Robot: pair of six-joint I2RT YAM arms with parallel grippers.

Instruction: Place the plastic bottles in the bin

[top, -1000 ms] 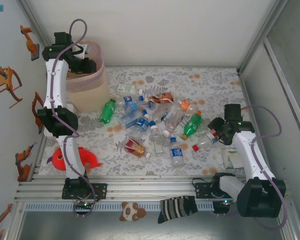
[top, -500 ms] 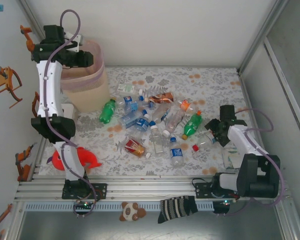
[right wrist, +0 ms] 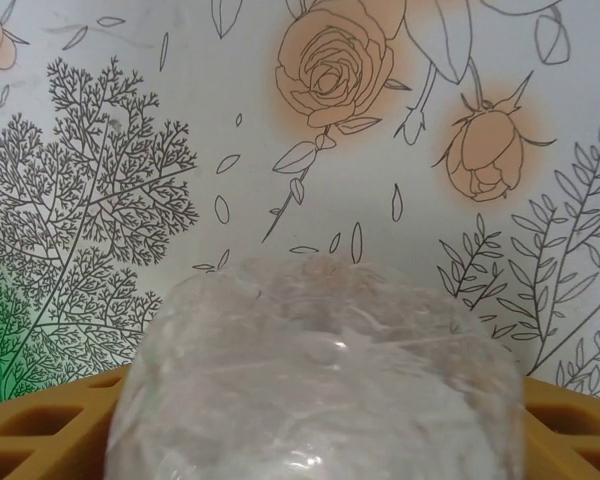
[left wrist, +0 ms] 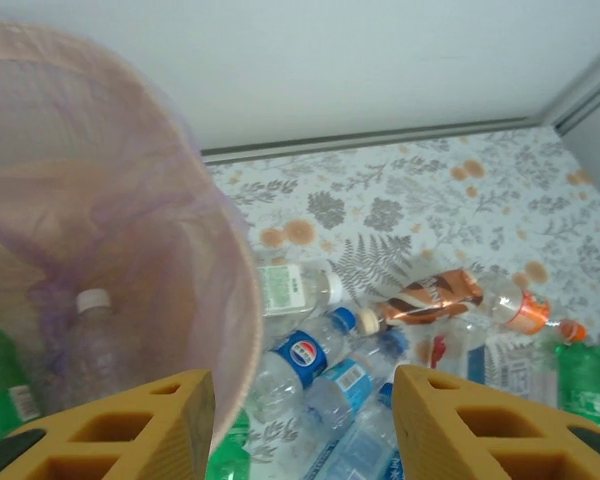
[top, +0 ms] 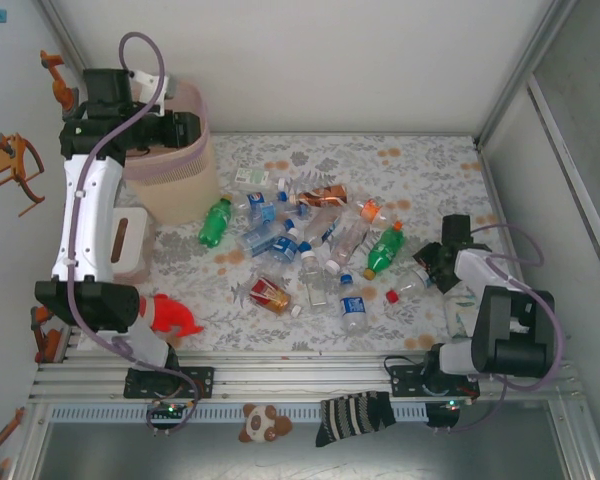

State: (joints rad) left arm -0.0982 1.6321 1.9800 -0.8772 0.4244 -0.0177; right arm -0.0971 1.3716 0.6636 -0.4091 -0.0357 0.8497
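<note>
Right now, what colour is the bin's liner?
Translucent pink; the liner shows best in the left wrist view.

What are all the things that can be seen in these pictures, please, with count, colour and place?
bin: one, beige, pink liner; far left corner
plastic bottles: about fifteen, clear, green, red-labelled; lying mid-table
bottles in the bin: at least two, one clear, one green
toy shark: one, red; near left
white box: one; beside the bin
stuffed toy: one, brown-white; front ledge
striped sock: one, black-white; front ledge
left gripper: open, over the bin's rim
right gripper: around a clear bottle, right side
</note>
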